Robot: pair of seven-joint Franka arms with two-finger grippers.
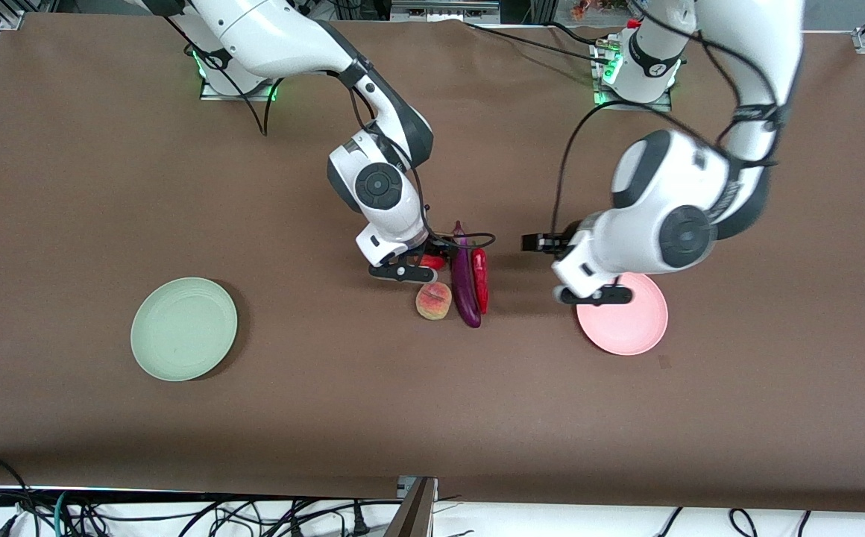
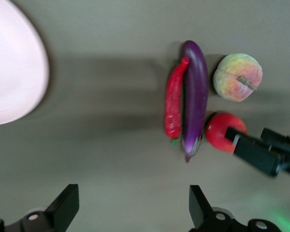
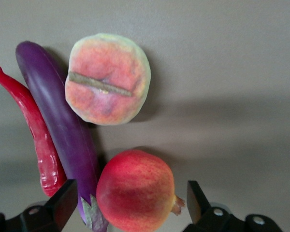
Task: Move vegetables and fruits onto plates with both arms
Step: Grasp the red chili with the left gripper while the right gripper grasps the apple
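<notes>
Produce, front view: eggplant (image 1: pixel 465 280), chili (image 1: pixel 480 277), peach (image 1: pixel 434 300) and red fruit (image 1: pixel 433 261) cluster mid-counter (image 1: pixel 67 186), between the two plates.
Layout, front view: eggplant and chili lie side by side, touching; chili toward the left arm's end. Peach just beside the eggplant, toward the right arm's end, nearer the camera than the red fruit.
Plates, front view: green plate (image 1: pixel 184 329) well apart, toward the right arm's end; pink plate (image 1: pixel 626 328) toward the left arm's end. Both bare.
Right pincer (image 1: pixel 419 262), front view: low over the red fruit, which is mostly hidden under it.
Left pincer (image 1: pixel 546 243), front view: over bare counter between the chili and the pink plate's rim.
Left wrist view: left pincer (image 2: pixel 133 209) fingers spread wide, nothing between them. Chili (image 2: pixel 174 105) against eggplant (image 2: pixel 195 96); peach (image 2: pixel 238 77) and red fruit (image 2: pixel 220 131) past them; pink plate (image 2: pixel 14 72) edge in frame. Right pincer (image 2: pixel 268 150) reaches the red fruit.
Right wrist view: right pincer (image 3: pixel 131 205) fingers spread, straddling the red fruit (image 3: pixel 135 190); contact with it cannot be told. Peach (image 3: pixel 108 79) close by, stem showing; eggplant (image 3: pixel 63 125) and chili (image 3: pixel 35 135) alongside.
</notes>
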